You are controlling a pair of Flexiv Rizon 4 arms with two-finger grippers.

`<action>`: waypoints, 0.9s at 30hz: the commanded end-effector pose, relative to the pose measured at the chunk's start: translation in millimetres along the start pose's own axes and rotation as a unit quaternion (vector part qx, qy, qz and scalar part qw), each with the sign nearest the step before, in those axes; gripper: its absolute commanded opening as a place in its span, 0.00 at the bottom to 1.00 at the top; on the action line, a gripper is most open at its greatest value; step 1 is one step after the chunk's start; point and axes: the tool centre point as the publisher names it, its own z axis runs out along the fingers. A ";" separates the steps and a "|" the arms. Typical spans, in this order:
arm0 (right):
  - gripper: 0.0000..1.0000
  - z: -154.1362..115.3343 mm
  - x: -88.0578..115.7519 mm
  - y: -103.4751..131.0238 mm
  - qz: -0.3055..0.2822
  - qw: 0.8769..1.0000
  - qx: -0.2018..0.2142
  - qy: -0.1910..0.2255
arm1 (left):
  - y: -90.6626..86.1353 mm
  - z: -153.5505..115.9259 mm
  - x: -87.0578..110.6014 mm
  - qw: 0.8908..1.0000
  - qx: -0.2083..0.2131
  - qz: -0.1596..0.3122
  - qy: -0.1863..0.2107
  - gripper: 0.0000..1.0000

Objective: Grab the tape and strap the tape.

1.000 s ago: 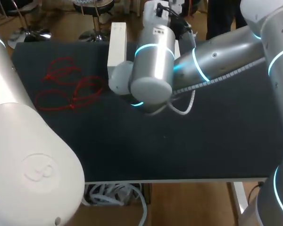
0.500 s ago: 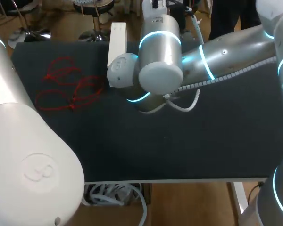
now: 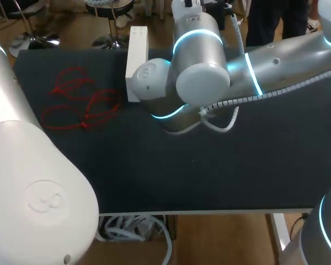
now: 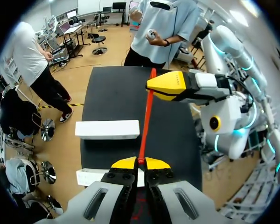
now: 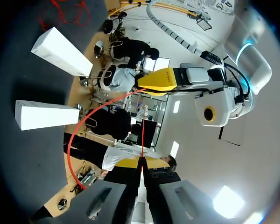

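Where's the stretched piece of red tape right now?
In the left wrist view, the red tape runs from the left gripper ahead to the right gripper, passing over the dark table top.

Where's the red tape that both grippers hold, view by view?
Head view: not visible, it is hidden behind the right arm.
Left wrist view: red tape runs straight from the left gripper ahead to the right gripper.
Right wrist view: it leaves the right gripper and arcs to the left gripper.
Shared landmark: a white box on the table.
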 end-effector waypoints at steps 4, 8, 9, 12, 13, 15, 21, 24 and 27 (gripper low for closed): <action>0.00 0.4 -3.3 12.6 -0.002 1.000 0.013 0.007 | -0.9 -1.3 -0.1 1.000 -0.003 -0.001 0.001 0.00; 0.00 2.7 -5.0 17.2 -0.002 1.000 0.018 0.012 | -0.9 -1.3 -0.1 1.000 -0.003 -0.001 0.001 0.00; 0.00 3.4 -5.6 18.0 -0.002 1.000 0.019 0.014 | -0.9 -1.3 -0.1 1.000 -0.003 -0.001 0.001 0.00; 0.00 4.9 -6.7 20.0 -0.002 1.000 0.020 0.017 | -0.9 -1.3 -0.1 1.000 -0.003 -0.001 0.001 0.00; 0.00 5.1 -6.9 20.8 -0.002 1.000 0.020 0.018 | -0.9 -1.3 -0.1 1.000 -0.003 -0.001 0.001 0.00; 0.00 5.3 -6.9 22.2 -0.003 1.000 0.020 0.019 | -0.9 -1.3 -0.1 1.000 -0.003 -0.001 0.001 0.00; 0.00 3.9 -6.9 24.6 -0.008 1.000 0.013 0.018 | -0.9 -1.3 -0.1 1.000 -0.003 -0.001 0.001 0.00; 0.00 3.4 -6.5 25.7 -0.010 1.000 0.011 0.016 | -0.9 -1.3 -0.1 1.000 -0.003 -0.001 0.001 0.00; 0.00 3.4 -5.9 27.3 -0.012 1.000 0.011 0.015 | -0.9 -1.3 -0.1 1.000 -0.003 -0.001 0.001 0.00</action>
